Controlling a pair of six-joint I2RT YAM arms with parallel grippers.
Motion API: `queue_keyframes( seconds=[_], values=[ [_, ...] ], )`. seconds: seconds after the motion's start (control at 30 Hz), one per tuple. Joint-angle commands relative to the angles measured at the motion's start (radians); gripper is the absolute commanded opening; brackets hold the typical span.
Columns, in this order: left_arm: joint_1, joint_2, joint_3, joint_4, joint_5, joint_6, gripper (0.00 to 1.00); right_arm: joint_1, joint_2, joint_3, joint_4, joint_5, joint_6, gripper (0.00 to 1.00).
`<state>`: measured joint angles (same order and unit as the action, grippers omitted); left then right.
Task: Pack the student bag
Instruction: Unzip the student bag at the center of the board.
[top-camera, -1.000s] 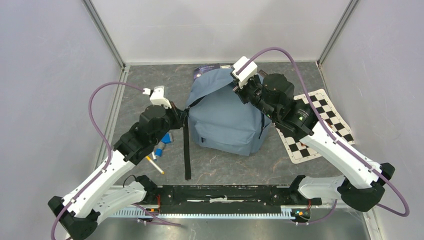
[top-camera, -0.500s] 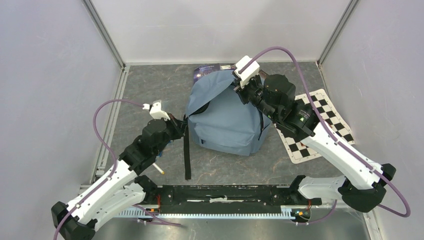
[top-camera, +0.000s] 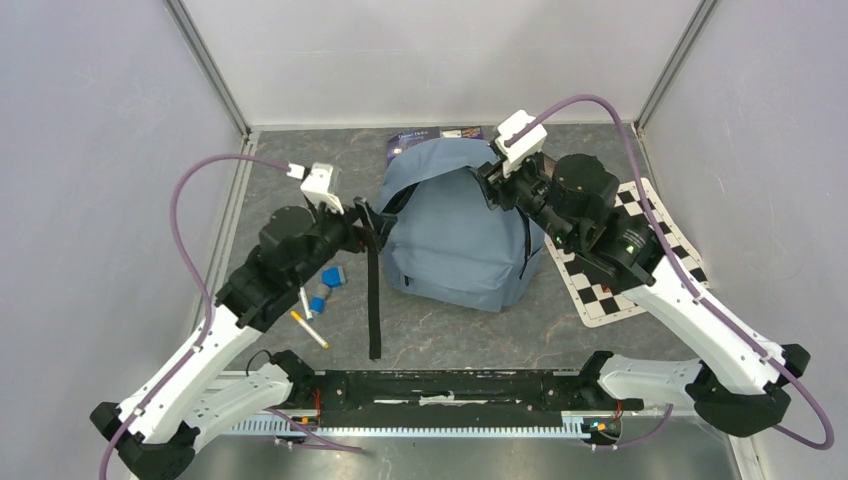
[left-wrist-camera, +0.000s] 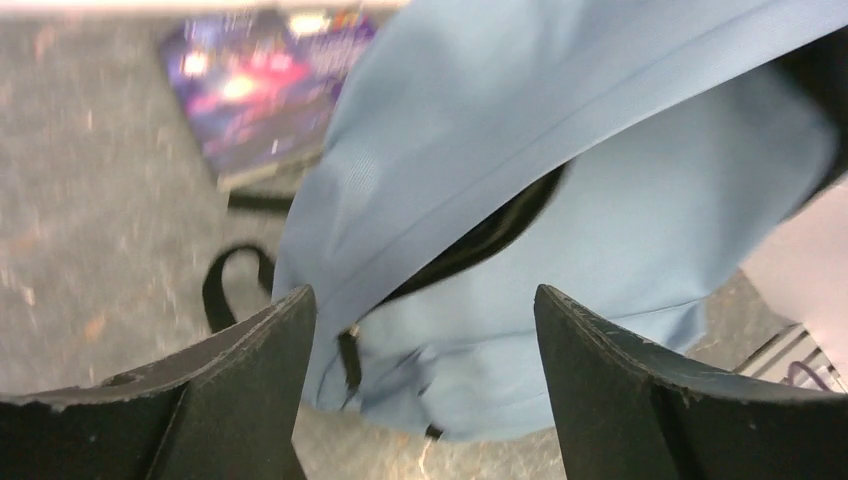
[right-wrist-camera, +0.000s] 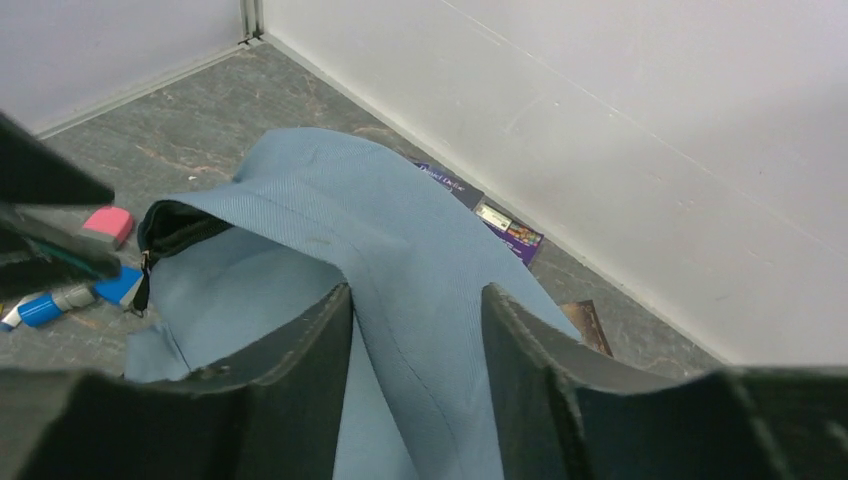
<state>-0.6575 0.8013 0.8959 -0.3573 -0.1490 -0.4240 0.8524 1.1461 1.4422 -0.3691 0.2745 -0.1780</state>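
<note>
Top external view: the large, soft, grey-blue fabric student bag (top-camera: 455, 245) lies on the dark grey, stone-patterned desk (top-camera: 290, 170). It sits mid-desk toward the far wall, between the 2 arms, with its front panel facing up. A long black webbing strap (top-camera: 373, 300) runs from the bag's left side toward the near edge. The top flap is raised off the body and arches from the left side across to the right.

Left wrist view: the main compartment zipper is parted, leaving a narrow curved slit (left-wrist-camera: 480, 240) lined in black. A black zipper pull (left-wrist-camera: 347, 360) hangs at the slit's lower end. The interior is dark, so its contents cannot be told. The left gripper (left-wrist-camera: 420, 295) has its 2 fingers wide apart and grasps nothing; the bag's left side is just ahead of it.

Right wrist view: the right gripper (right-wrist-camera: 415, 300) is opening around a fold of the raised flap, and fabric fills the gap between its 2 fingers.

Surrounding items:
- A flat dark purple book (top-camera: 425, 138) lies partly under the bag's far edge.
- A black-and-white chessboard mat (top-camera: 640, 265) lies right of the bag.
- 2 small blue blocks (top-camera: 333, 276) and a thin yellow-and-white pencil (top-camera: 310, 330) lie left of the strap.
- A pink eraser (right-wrist-camera: 105, 222) and a blue marker (right-wrist-camera: 40, 308) lie on the desk near the bag.
</note>
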Motion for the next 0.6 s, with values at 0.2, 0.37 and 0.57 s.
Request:
queue_keyframes(
  seconds=[0.2,0.37,0.57],
  values=[
    [-0.031,0.014,0.143,0.136,0.346,0.244,0.81,-0.004,-0.098,-0.089,-0.028,-0.030,0.099,0.68],
    [-0.111,0.046,0.159,0.134,0.305,0.278,0.80,-0.003,-0.081,-0.072,-0.042,-0.009,0.091,0.68],
    [-0.129,0.121,0.218,0.110,0.211,0.289,0.83,-0.004,-0.074,-0.069,-0.038,-0.015,0.092,0.68]
  ],
)
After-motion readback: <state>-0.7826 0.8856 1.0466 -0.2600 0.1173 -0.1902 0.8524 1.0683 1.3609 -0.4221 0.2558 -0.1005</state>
